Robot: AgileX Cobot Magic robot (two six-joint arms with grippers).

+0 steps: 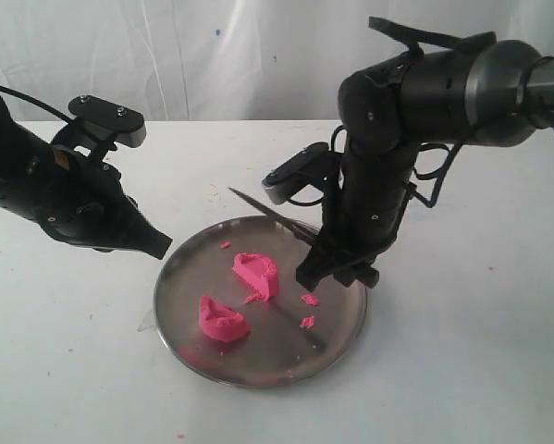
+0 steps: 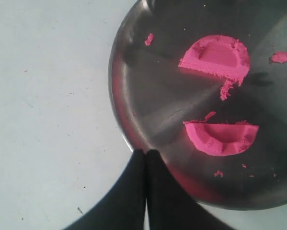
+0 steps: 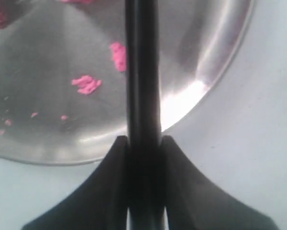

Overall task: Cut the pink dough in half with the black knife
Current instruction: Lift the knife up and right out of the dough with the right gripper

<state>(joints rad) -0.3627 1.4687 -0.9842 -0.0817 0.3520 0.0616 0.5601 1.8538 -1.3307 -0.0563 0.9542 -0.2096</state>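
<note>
In the exterior view the left gripper [image 1: 161, 245] hangs at the left of the frame, its tip just over the left rim of the round steel plate [image 1: 191, 277]. The left wrist view shows its two black fingers [image 2: 136, 167] pressed flat together with nothing between them, their tips at the plate's edge [image 2: 133, 105].

The plate sits on the white table [image 1: 73, 370], a little below the middle of the frame. The pink dough lies on it in two half-round pieces, well apart. One piece [image 1: 223, 319] [image 2: 222, 138] is in the lower left part of the plate. The other [image 1: 257, 274] [image 2: 217, 55] is near the plate's centre, with its straight cut face turned towards the first. Small pink crumbs [image 1: 308, 310] [image 3: 87, 84] are scattered to the right of the halves.

The black knife [image 1: 263, 211] [image 3: 143, 72] slants up and to the left above the plate's far rim, clear of both dough pieces.

On the right, the right gripper [image 1: 327, 268] [image 3: 144, 141] points down over the plate's right side, its fingers clamped on the knife's handle.
</note>
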